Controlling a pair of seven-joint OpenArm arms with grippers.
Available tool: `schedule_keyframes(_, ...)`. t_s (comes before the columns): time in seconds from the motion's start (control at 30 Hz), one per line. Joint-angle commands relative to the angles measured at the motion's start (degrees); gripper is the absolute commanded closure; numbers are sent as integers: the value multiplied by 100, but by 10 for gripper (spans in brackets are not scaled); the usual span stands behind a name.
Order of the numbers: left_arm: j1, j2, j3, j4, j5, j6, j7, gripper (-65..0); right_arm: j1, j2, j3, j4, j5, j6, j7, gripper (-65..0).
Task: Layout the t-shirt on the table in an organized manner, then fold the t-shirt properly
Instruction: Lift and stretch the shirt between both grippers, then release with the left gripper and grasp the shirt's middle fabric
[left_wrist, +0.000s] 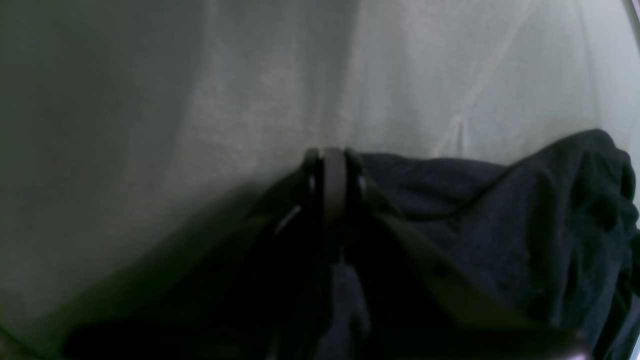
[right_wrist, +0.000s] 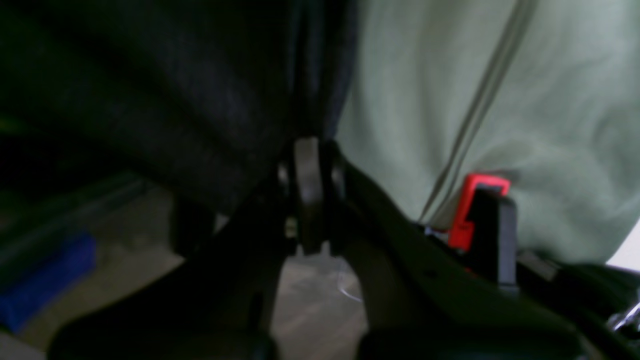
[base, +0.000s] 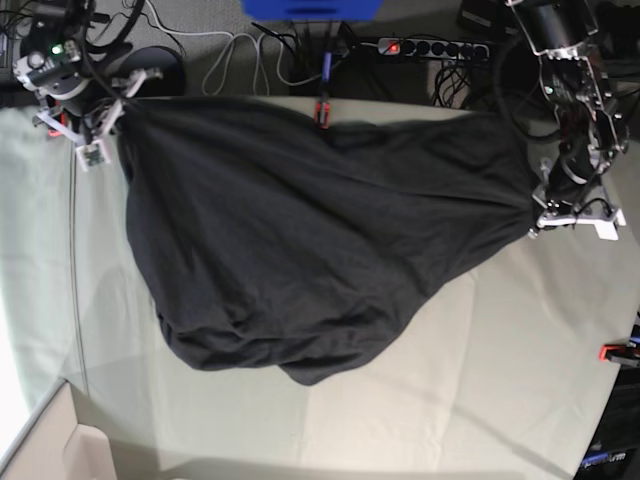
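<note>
The dark t-shirt (base: 300, 230) lies stretched across the far half of the table (base: 480, 380), with its lower part bunched toward the front. At the table's far left corner my right gripper (base: 118, 108) is shut on one edge of the shirt. The right wrist view shows the jaws (right_wrist: 307, 150) pressed together on dark cloth (right_wrist: 175, 90) hanging past the table edge. My left gripper (base: 535, 215) is shut on the opposite edge at the right. In the left wrist view its jaws (left_wrist: 334, 160) pinch the fabric (left_wrist: 525, 210) just above the pale cloth (left_wrist: 250, 75).
Red-orange clamps sit at the far edge (base: 322, 112), the right edge (base: 615, 352) and beside my right gripper (right_wrist: 470, 210). A power strip (base: 420, 47), cables and a blue box (base: 312, 8) lie behind the table. A cardboard box (base: 50, 450) stands at the front left.
</note>
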Motion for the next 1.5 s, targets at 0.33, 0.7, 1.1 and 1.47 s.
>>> schedule_keyframes(0.33,336,-6,117,1321,-54,-41,-112,0,-338,31,23,61,51,202,97,0)
schedule_keyframes(0.7,1329,153,1435,2833,-54,-41,-129,0,-443,49,32,61,51,202,115,0)
schedule_keyframes(1.1,1303,-401,4442,2894,16,-41,-155,0,-391,49,32,61,51,202,124,0)
schedule_keyframes(1.47,-33,-665,6754,2411,16,21,-164,0,-391,146,23,61,51,202,124,0)
